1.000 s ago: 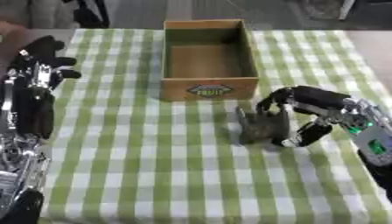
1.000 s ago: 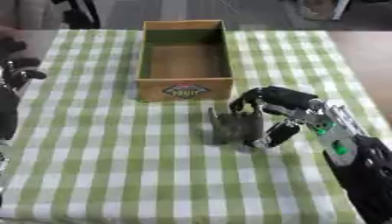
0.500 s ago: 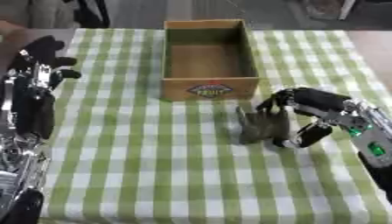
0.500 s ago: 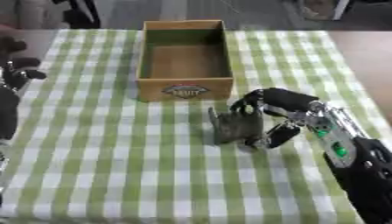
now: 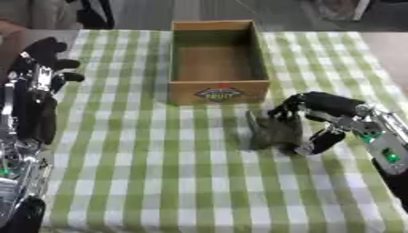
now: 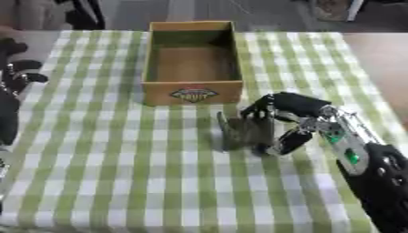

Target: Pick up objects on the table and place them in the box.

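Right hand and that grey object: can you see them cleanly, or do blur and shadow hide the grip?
Left eye view: right hand soft, fingers curled on the grey object, outlines merging. Right eye view: equally blurred; a faint shadow under the object; wooden box evenly lit, no glare.

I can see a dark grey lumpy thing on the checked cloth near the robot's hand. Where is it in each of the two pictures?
Left eye view: the dark grey object sits right of centre, just below the box's front right corner, with the right hand curled round it.
Right eye view: it sits nearer the centre, below the box.
Shared landmark: the fruit label on the wooden box's front wall.
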You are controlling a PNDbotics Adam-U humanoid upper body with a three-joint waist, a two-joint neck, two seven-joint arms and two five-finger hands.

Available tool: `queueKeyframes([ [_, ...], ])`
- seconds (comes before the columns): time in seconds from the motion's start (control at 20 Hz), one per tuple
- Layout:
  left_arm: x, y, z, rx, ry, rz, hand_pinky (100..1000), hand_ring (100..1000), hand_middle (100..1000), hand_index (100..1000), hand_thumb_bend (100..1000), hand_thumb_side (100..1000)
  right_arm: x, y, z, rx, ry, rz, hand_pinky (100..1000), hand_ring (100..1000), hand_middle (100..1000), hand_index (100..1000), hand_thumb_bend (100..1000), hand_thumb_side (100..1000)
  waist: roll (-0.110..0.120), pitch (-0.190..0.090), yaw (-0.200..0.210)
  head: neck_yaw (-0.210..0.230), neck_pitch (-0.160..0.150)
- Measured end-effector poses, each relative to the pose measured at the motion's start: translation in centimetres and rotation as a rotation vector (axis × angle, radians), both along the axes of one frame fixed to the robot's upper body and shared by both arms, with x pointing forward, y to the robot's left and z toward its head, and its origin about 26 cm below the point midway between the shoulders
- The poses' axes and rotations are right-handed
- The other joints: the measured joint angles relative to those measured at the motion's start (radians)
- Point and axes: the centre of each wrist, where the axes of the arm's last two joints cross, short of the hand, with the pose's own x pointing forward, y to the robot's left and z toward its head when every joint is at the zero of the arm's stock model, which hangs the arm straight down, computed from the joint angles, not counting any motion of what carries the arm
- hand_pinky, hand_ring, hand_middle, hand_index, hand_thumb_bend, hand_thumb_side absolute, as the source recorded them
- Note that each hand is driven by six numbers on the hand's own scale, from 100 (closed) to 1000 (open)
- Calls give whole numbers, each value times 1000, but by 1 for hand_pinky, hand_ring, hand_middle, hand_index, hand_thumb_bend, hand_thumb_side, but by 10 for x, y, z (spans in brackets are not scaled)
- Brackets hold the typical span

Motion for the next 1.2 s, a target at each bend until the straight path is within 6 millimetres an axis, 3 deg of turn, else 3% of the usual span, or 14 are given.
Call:
queueKeyframes([
  [0.1,0,0,0,0,0,0,553,620,688,759,357,480,0,0,0,4,-10,-9,792,781,525,736,421,210,0,0,0,0,0],
  [0.15,0,0,0,0,0,0,553,619,689,759,355,481,0,0,0,6,-14,-12,780,762,487,688,422,211,0,0,0,0,0],
  [0.55,0,0,0,0,0,0,553,619,689,759,353,482,0,0,-1,41,-56,-44,732,669,367,554,429,224,1,0,0,0,0],
  [1.0,0,0,0,0,1,0,553,619,688,758,352,483,0,-2,0,108,-123,-93,664,583,288,481,432,231,1,0,0,0,0],
  [1.05,0,0,0,0,1,0,553,619,689,758,351,486,0,-2,0,118,-132,-99,660,578,283,477,397,253,1,0,0,0,0],
  [1.2,0,0,0,0,1,0,553,619,688,758,349,486,0,-2,0,145,-157,-112,651,567,273,471,432,228,1,0,0,0,0],
])
